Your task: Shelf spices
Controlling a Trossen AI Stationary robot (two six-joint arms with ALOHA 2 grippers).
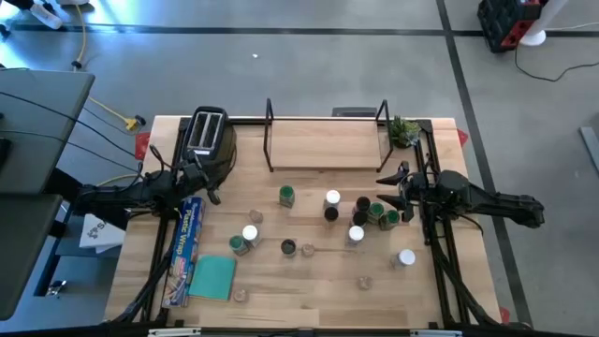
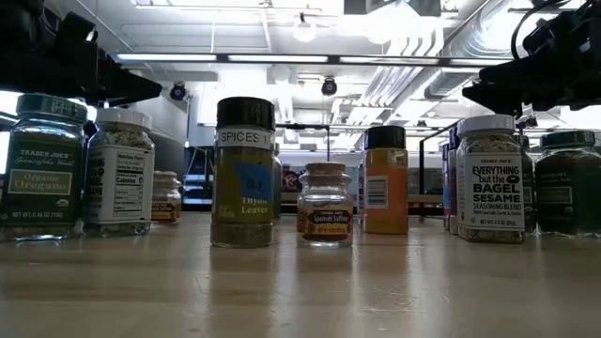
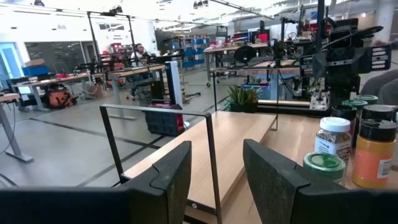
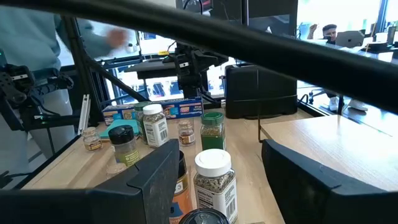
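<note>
The shelf [image 1: 323,142], a low light-wood rack with black end frames, stands at the table's far edge. Several spice jars stand upright on their bases across the middle of the table, among them a green-topped one [image 1: 286,196], a white-topped one [image 1: 332,198] and a cluster [image 1: 374,213] on the right. My left gripper [image 1: 211,184] hovers open beside the toaster, facing the shelf's left end frame [image 3: 208,134]. My right gripper [image 1: 388,185] hovers open just right of the cluster, above the jars, with a white-topped jar [image 4: 214,177] ahead of its fingers.
A black-and-silver toaster [image 1: 208,136] stands at the far left and a small potted plant [image 1: 404,131] at the far right of the shelf. A blue wrap box [image 1: 184,251] and a teal pad [image 1: 212,278] lie near left. People show in the room beyond.
</note>
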